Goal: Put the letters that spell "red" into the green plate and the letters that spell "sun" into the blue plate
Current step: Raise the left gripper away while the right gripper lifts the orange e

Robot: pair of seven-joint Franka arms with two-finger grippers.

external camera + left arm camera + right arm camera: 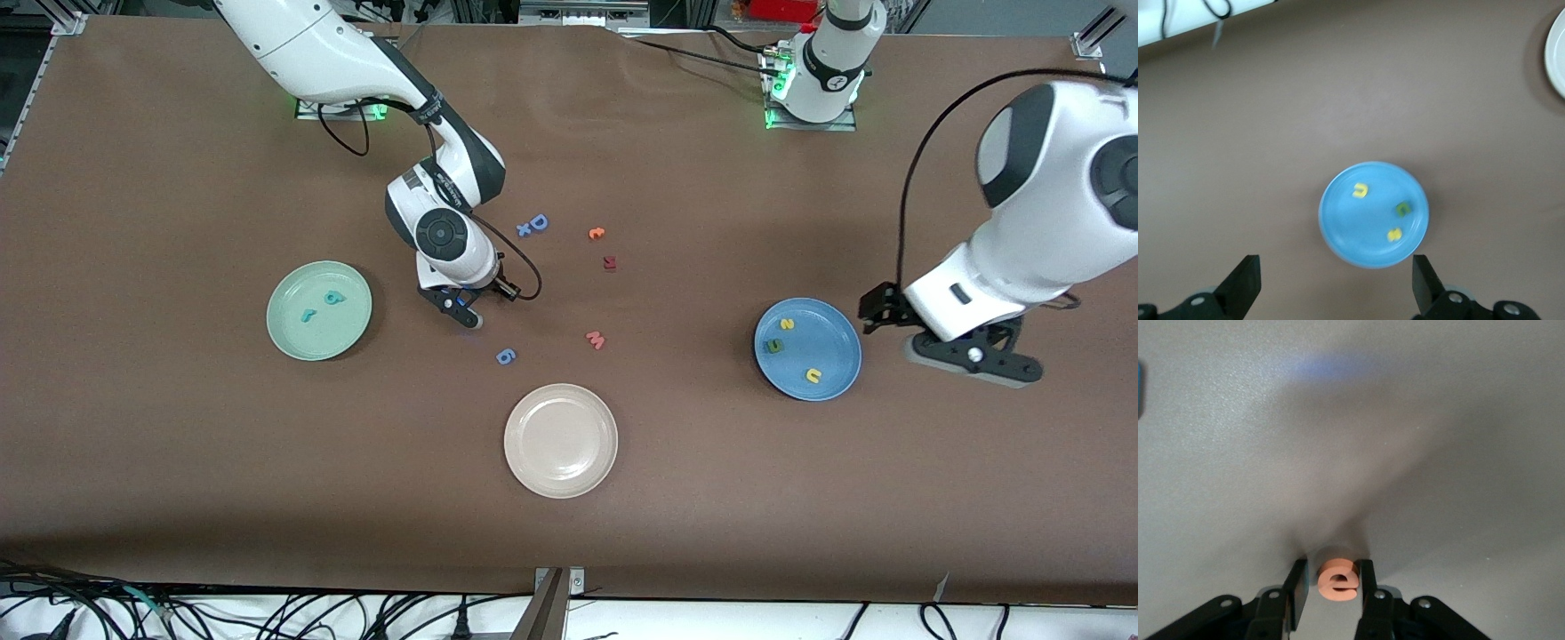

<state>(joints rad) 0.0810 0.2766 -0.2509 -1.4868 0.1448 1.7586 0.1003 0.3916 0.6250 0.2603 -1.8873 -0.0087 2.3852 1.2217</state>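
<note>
We find the right gripper point(464, 308) low at the tabletop point(178, 462), between the green plate point(319, 310) and the blue "6" point(506, 356). In the right wrist view its fingers point(1296, 590) stand on either side of the orange "e" point(1338, 581), close against it; we cannot tell whether they are already pressing it. The green plate holds the teal "r" point(308, 315) and the teal "d" point(333, 298), lying apart from one another. The left gripper point(965, 352) hangs in the air beside the blue plate point(807, 348), toward the left arm's end of the tabletop, with its fingers point(1245, 283) spread wide and nothing between them. The blue plate holds the yellow "s" point(786, 324), the olive "n" point(775, 347) and the yellow "u" point(813, 375), each separate from the others. The cream plate point(561, 440) sits nearer the front camera than the other plates, with nothing in it. Loose on the tabletop between the two coloured plates we note a pink "w" point(596, 340), an orange "t" point(597, 234), a dark red letter point(610, 262) that we cannot read, and a blue "D" point(538, 222) with a small blue piece point(524, 229) just beside it.
</note>
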